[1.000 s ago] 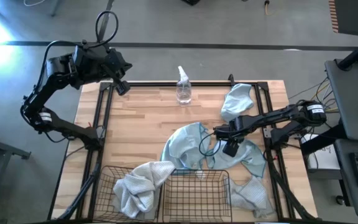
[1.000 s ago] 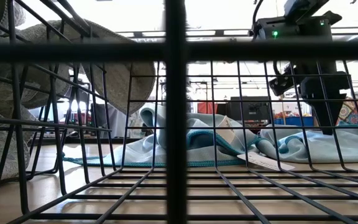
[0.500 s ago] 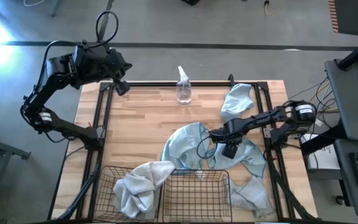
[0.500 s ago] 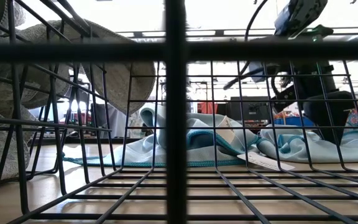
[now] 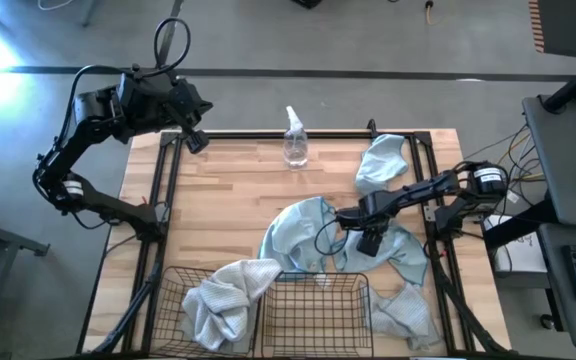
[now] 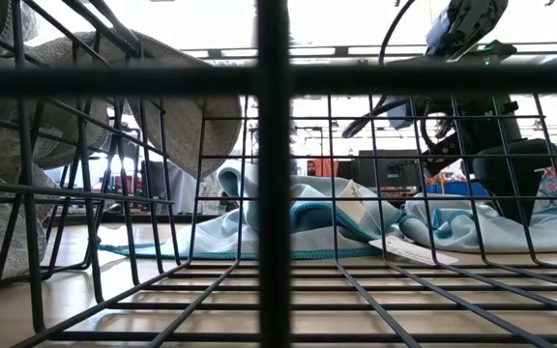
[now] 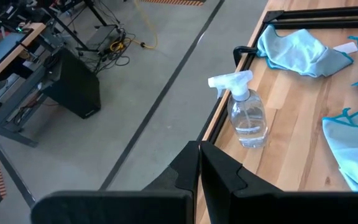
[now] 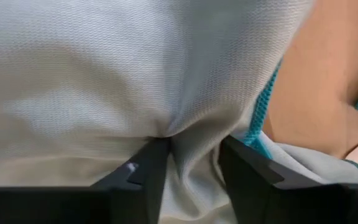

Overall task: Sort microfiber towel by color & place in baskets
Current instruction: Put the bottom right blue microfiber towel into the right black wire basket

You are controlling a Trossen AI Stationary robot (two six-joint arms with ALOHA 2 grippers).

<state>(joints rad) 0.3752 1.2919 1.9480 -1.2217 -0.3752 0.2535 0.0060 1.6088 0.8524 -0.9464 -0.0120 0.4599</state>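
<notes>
Grey towel point(image 5: 226, 298) already in left basket point(image 5: 173, 300), lower left; right basket point(image 5: 313, 310) empty. Your right tool point(image 5: 370, 238) mid-frame, fingers pinching blue towel point(image 5: 298, 232) fold, half-closed. Other blues wait on bench point(image 5: 223, 190).

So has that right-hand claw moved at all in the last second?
Yes. The right gripper has dropped onto the light blue towel and barely moved sideways, its fingers pinching into the cloth.
</notes>
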